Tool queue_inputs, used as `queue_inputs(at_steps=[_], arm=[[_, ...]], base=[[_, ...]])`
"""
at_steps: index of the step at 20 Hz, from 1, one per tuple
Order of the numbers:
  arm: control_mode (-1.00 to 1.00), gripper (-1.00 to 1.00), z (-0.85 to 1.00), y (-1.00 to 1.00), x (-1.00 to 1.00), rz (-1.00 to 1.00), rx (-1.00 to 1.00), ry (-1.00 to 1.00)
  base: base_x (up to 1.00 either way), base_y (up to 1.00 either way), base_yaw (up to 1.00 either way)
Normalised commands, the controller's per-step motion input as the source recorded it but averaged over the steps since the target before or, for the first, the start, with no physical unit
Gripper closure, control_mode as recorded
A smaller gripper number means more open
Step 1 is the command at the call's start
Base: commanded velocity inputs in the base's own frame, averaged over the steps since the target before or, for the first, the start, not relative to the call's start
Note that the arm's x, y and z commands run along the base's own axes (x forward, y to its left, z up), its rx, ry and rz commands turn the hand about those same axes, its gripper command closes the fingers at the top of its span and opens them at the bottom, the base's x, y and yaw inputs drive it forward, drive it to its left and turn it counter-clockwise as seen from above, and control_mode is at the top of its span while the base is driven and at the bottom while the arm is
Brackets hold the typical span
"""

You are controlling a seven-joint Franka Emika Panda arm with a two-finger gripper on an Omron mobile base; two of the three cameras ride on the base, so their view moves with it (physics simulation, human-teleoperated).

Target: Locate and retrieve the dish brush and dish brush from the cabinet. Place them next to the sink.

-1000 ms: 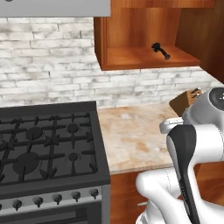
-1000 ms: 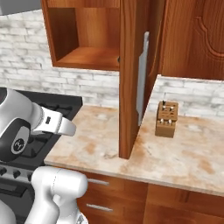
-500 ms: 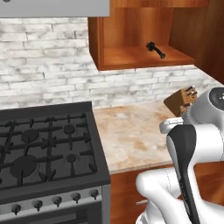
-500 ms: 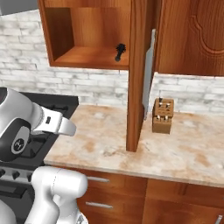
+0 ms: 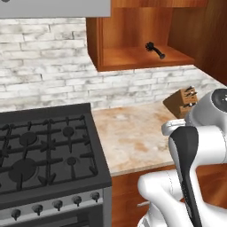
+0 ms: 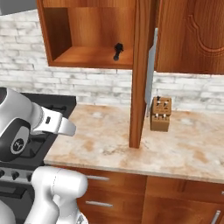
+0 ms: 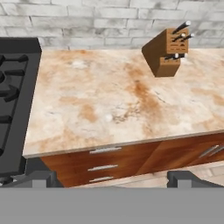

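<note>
A small black dish brush with a round head and thin handle [image 5: 154, 49] lies on the floor of the open reddish-brown wooden wall cabinet [image 5: 133, 60], which hangs above the marbled stone table [image 7: 109, 100]. On the table, near the brick wall behind, stands a wooden knife block [image 7: 168, 54]. A black gas stove with grates [image 5: 40, 155] adjoins the table's left side, and wooden drawer fronts with silver bar handles [image 7: 103, 162] sit below the table edge

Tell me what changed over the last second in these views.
The base has driven, so both base views shifted: the open cabinet and the dish brush on its shelf came further into the right base view. That is camera movement; the brush, knife block and stove did not move. Nothing was taken hold of; the gripper stayed open.
</note>
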Motion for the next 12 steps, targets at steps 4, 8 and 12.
queue_inputs(at_steps=[4, 8, 12], arm=[[1.00, -1.00, 0.00, 0.00, 0.00, 0.00, 0.00, 0.00], [1.00, -1.00, 0.00, 0.00, 0.00, 0.00, 0.00, 0.00], [1.00, -1.00, 0.00, 0.00, 0.00, 0.00, 0.00, 0.00]], base=[[-0.16, 0.19, -0.10], [0.43, 0.59, -0.09], [0.38, 0.53, -0.05]])
